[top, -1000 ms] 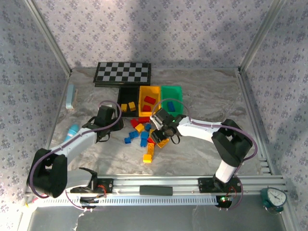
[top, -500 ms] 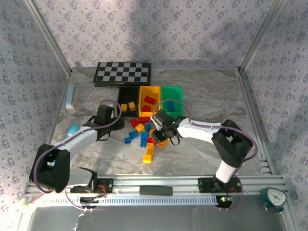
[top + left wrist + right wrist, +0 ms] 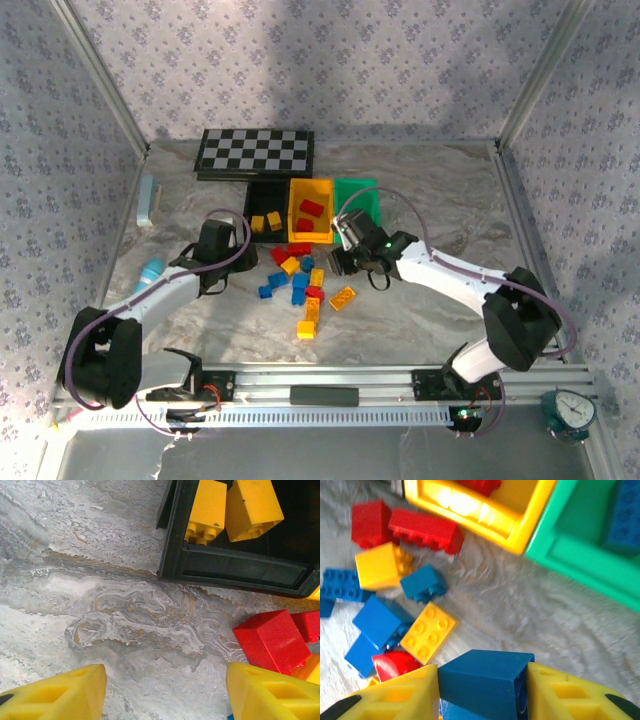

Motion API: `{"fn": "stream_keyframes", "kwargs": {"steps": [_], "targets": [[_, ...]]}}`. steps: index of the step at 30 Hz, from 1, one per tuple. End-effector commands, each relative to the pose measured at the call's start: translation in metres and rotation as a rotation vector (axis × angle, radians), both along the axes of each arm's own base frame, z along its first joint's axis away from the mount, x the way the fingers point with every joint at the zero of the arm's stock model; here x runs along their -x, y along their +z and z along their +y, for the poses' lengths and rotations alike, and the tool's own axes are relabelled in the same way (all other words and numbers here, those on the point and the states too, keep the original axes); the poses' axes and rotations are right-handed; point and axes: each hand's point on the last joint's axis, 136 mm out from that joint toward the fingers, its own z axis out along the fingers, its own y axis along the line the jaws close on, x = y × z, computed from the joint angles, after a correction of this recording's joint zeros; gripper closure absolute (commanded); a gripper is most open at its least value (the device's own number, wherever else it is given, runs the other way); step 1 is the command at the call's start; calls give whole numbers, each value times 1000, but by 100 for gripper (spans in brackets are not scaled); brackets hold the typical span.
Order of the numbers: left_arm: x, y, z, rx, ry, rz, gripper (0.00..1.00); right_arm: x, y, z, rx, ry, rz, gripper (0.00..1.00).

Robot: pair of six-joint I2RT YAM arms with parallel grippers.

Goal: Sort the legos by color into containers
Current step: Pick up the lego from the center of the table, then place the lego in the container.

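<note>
My right gripper (image 3: 482, 687) is shut on a blue lego (image 3: 485, 680) and hangs above the table just in front of the yellow bin (image 3: 310, 210) and green bin (image 3: 357, 200). From the top camera it sits at the right edge of the loose pile (image 3: 300, 280) of red, blue and yellow legos. My left gripper (image 3: 165, 690) is open and empty over bare table, just in front of the black bin (image 3: 235, 567), which holds two yellow legos (image 3: 252, 507). A red lego (image 3: 272, 640) lies by its right finger. The yellow bin holds red legos (image 3: 309, 208); a blue one (image 3: 625, 517) lies in the green bin.
A black-and-white checkerboard (image 3: 255, 152) lies behind the bins. A pale blue object (image 3: 148, 200) rests by the left wall, and a cyan object (image 3: 150, 272) lies beside the left arm. Bare marbled table stretches to the right of the right arm.
The right gripper has lifted away from the pile and swung right and back toward the green bin with the blue lego in it. The left arm has barely moved.
</note>
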Motion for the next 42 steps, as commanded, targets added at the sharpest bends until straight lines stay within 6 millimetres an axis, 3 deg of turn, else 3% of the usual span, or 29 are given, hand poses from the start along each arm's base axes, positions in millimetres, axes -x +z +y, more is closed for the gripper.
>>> {"fn": "stream_keyframes", "kwargs": {"steps": [1, 7, 11, 16, 19, 23, 31, 38, 42], "targets": [[-1, 4, 3, 2, 9, -16, 36, -21, 29, -12, -25, -95, -64, 56], [0, 5, 3, 8, 8, -17, 36, -47, 55, -29, -52, -198, -127, 56], [-1, 5, 2, 12, 8, -19, 36, -67, 62, -42, -72, -282, -153, 56], [-1, 4, 3, 5, 11, -19, 36, -100, 38, -57, -69, -383, -108, 55], [-1, 5, 5, 0, 13, -24, 36, -123, 32, -49, -109, -391, -85, 52], [0, 6, 6, -3, 16, -30, 36, -139, 25, -44, -80, -384, -71, 42], [1, 9, 8, -7, 21, -43, 35, -129, 32, -42, -87, -368, -81, 39], [-3, 5, 2, 11, 4, -29, 35, -99, 41, -50, -60, -341, -112, 39], [-4, 2, -1, 19, -4, -15, 35, -75, 26, -67, 14, -341, -127, 39]]}}
